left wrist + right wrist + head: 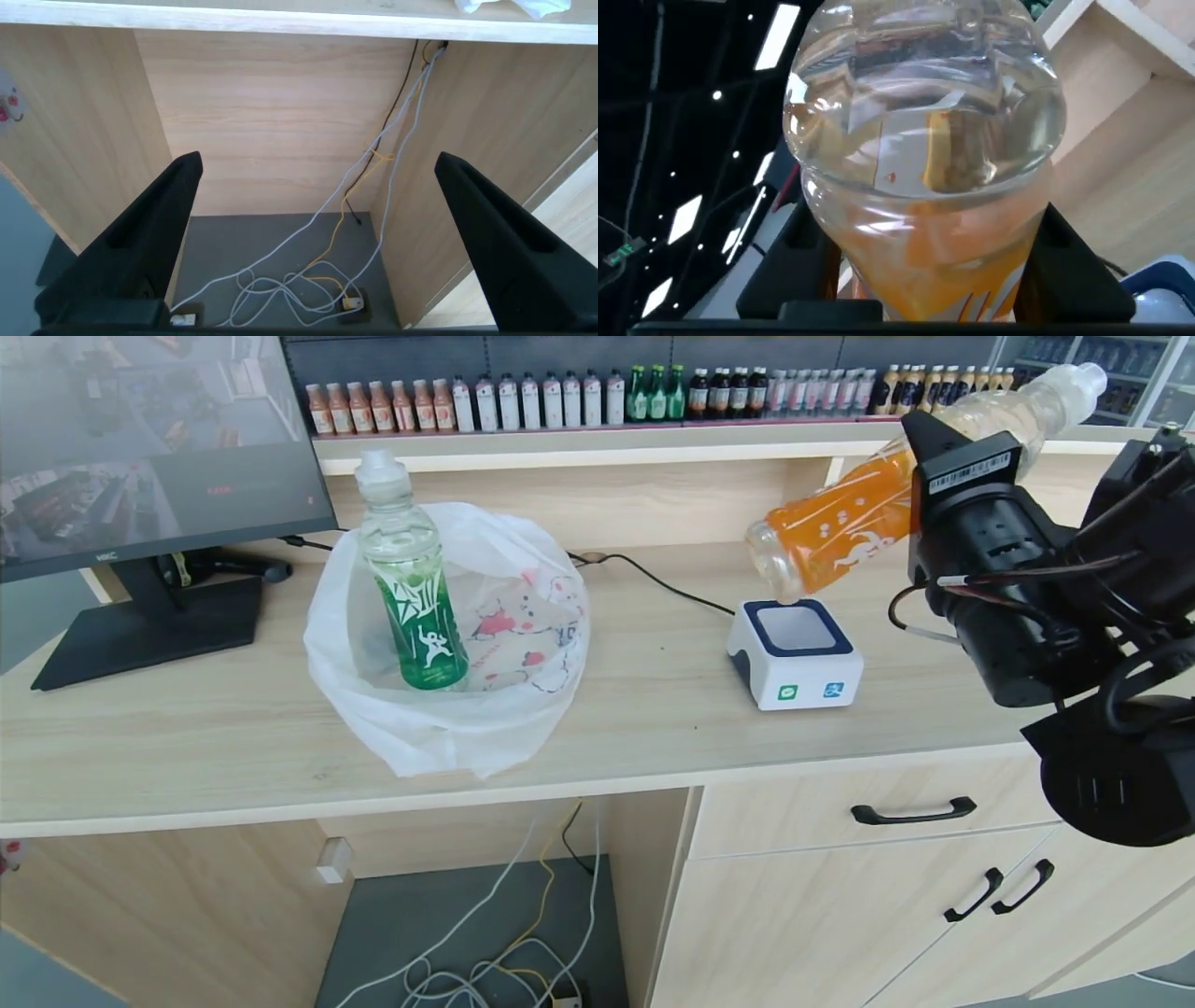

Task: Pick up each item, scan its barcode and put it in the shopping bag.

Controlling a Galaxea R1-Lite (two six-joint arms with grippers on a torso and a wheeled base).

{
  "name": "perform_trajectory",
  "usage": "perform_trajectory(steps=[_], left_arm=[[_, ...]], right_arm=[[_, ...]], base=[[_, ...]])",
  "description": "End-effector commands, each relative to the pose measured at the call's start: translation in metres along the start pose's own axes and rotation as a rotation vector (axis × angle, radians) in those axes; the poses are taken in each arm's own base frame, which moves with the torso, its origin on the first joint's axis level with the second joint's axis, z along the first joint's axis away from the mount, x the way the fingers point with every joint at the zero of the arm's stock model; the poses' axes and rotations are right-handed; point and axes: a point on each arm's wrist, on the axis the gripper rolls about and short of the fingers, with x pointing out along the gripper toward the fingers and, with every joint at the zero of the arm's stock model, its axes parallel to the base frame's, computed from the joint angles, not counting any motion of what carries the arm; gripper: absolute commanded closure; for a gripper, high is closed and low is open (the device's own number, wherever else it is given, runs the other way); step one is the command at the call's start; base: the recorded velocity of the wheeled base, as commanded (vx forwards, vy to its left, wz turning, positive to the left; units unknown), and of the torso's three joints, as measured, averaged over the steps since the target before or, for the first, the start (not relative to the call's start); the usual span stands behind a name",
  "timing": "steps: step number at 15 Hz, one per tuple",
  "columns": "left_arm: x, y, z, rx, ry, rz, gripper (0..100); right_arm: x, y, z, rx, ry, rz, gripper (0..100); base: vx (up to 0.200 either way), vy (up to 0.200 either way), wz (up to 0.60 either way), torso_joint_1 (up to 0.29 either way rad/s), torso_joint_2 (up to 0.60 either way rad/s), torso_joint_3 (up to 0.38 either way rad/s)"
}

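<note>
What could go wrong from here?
The right tool holds the orange bottle tilted, base just above the scanner: it might slip or knock the scanner. The green bottle stands upright in the shopping bag; dropping the next one in might topple it.

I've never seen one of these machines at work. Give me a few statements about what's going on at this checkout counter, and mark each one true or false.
1. The right pincer holds the orange bottle tilted, base end down, above the scanner. True.
2. The green bottle lies on its side beside the shopping bag. False: it stands upright inside the bag.
3. The left pincer grips a bottle. False: it is open and empty, low down in front of the cables under the counter.
4. A monitor stands on the counter, to the left of the bag. True.
</note>
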Motion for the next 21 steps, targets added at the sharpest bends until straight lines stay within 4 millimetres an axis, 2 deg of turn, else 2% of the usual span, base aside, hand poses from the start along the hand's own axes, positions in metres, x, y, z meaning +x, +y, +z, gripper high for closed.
perform_trajectory(steps=[1, 3, 6, 8, 12, 16, 21], left_arm=[[0.0, 0.0, 0.0, 0.0, 0.0, -0.001, 0], [0.0, 0.0, 0.0, 0.0, 0.0, -0.001, 0], [0.0, 0.0, 0.0, 0.0, 0.0, -0.001, 0], [0.0, 0.0, 0.0, 0.0, 0.0, -0.001, 0], [0.0, 0.0, 0.0, 0.0, 0.0, -0.001, 0], [0.0, 0.0, 0.0, 0.0, 0.0, -0.001, 0], [0.0, 0.0, 0.0, 0.0, 0.0, -0.001, 0]], right_arm=[[0.001, -0.02, 0.004, 0.024, -0.004, -0.059, 100], [0.002, -0.034, 0.001, 0.108, 0.0, -0.096, 100], [0.002, -0.037, -0.006, 0.203, 0.016, -0.103, 100], [0.001, -0.045, -0.017, 0.223, 0.044, -0.135, 100], [0.003, -0.052, -0.024, 0.241, 0.067, -0.162, 100], [0.009, -0.051, -0.024, 0.247, 0.055, -0.149, 100], [0.01, -0.066, -0.022, 0.249, 0.042, -0.185, 100]], base=[[0.0, 0.0, 0.0, 0.0, 0.0, 0.0], [0.0, 0.0, 0.0, 0.0, 0.0, 0.0], [0.0, 0.0, 0.0, 0.0, 0.0, 0.0], [0.0, 0.0, 0.0, 0.0, 0.0, 0.0], [0.0, 0.0, 0.0, 0.0, 0.0, 0.0], [0.0, 0.0, 0.0, 0.0, 0.0, 0.0], [0.0, 0.0, 0.0, 0.0, 0.0, 0.0]])
